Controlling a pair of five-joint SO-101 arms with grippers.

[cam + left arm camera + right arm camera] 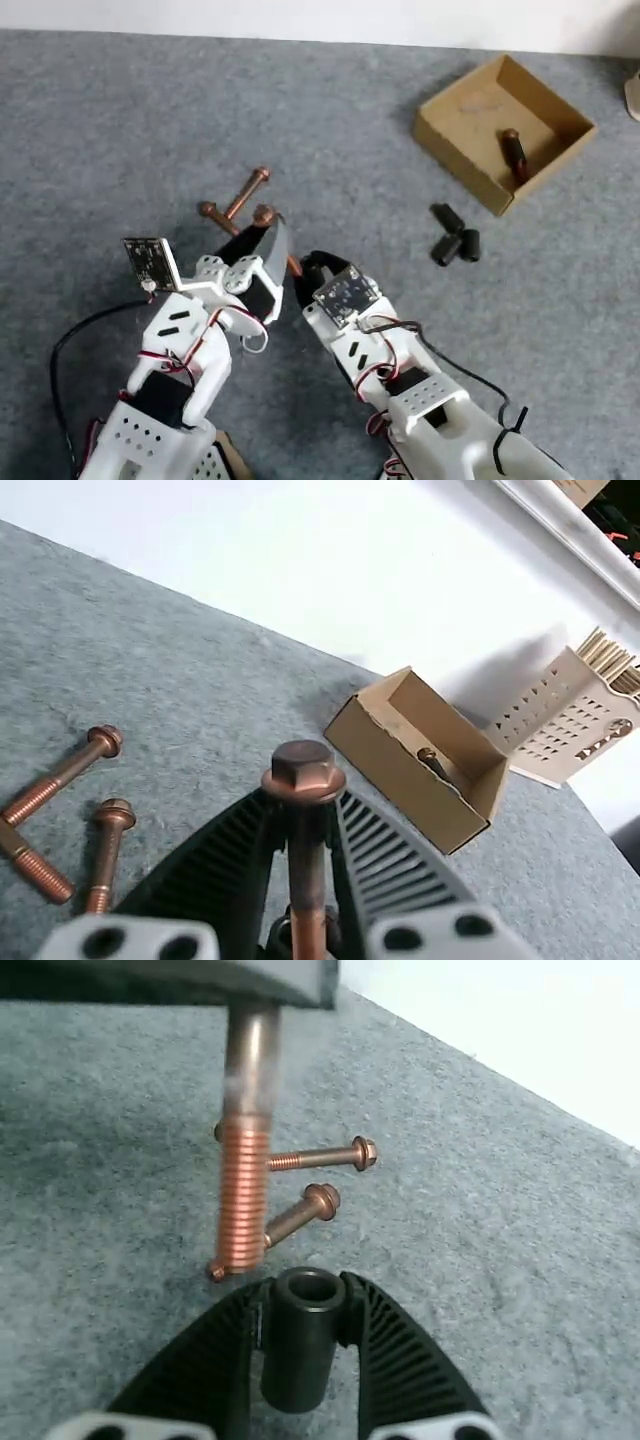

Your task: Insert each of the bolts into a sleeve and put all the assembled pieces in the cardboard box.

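My left gripper (268,240) (303,810) is shut on a copper bolt (263,214) (303,772), head away from the wrist. My right gripper (310,266) (303,1295) is shut on a black sleeve (300,1345) with its open mouth facing the bolt. The bolt's threaded end (243,1200) hangs just beside and above that mouth, outside the sleeve. Loose copper bolts (245,195) (60,775) (320,1155) lie on the grey mat just beyond both grippers. Three black sleeves (447,248) lie near the cardboard box (440,125) (400,770). An assembled piece (515,155) (435,765) lies inside the box.
The grey mat (150,120) covers the table up to a white wall at the far edge. A cream perforated holder with wooden sticks (575,715) stands past the box. Open mat lies between the grippers and the box.
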